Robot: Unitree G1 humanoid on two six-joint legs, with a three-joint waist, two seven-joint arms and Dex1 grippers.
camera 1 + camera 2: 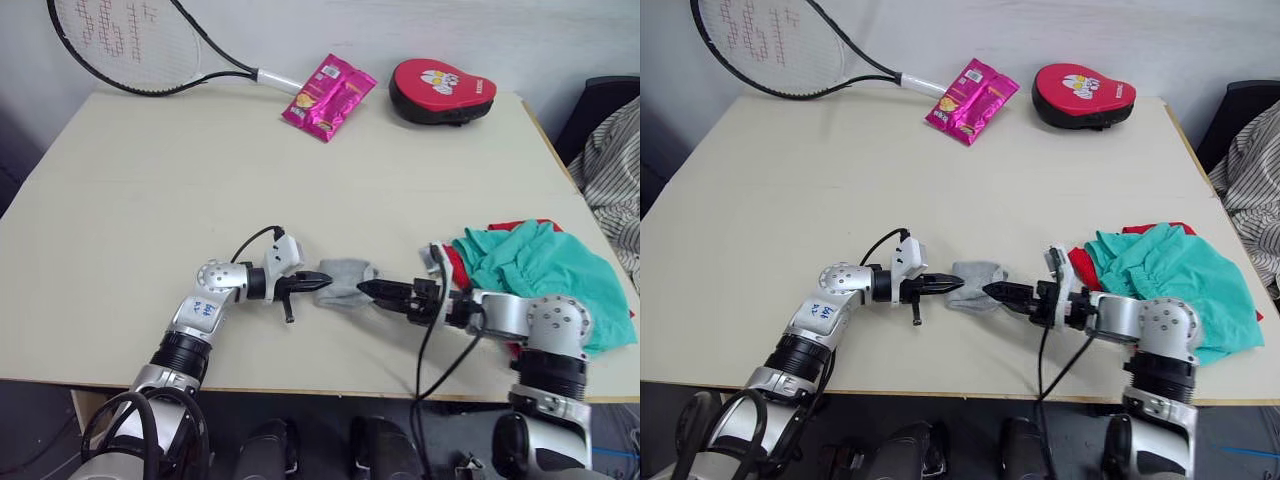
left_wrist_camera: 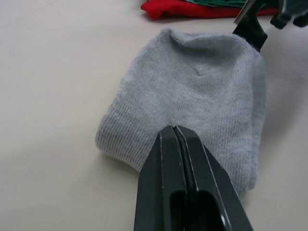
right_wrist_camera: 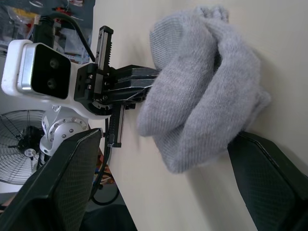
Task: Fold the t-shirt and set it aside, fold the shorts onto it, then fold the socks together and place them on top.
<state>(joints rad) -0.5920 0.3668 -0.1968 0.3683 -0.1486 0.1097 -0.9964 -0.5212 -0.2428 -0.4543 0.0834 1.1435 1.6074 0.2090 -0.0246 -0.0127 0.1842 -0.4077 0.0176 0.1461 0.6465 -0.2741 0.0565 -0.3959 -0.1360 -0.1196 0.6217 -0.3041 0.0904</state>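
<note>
The light grey socks (image 1: 345, 280) lie bundled together on the table near its front edge. My left gripper (image 1: 314, 282) comes in from the left and is shut on the socks' (image 2: 192, 91) near edge, its fingertips (image 2: 166, 144) pressed together. From the right, my right gripper (image 1: 366, 290) is open, and the socks (image 3: 202, 91) sit between its spread fingers (image 3: 62, 187). The teal shorts (image 1: 540, 265) lie crumpled on the red t-shirt (image 1: 456, 262) at the right, beside my right arm.
A tennis racket (image 1: 130, 45), a pink snack packet (image 1: 328, 95) and a red padded mitt (image 1: 442, 90) lie along the table's far edge. Striped cloth (image 1: 612, 170) hangs off the right side. Bare table top (image 1: 200, 180) spans the middle and left.
</note>
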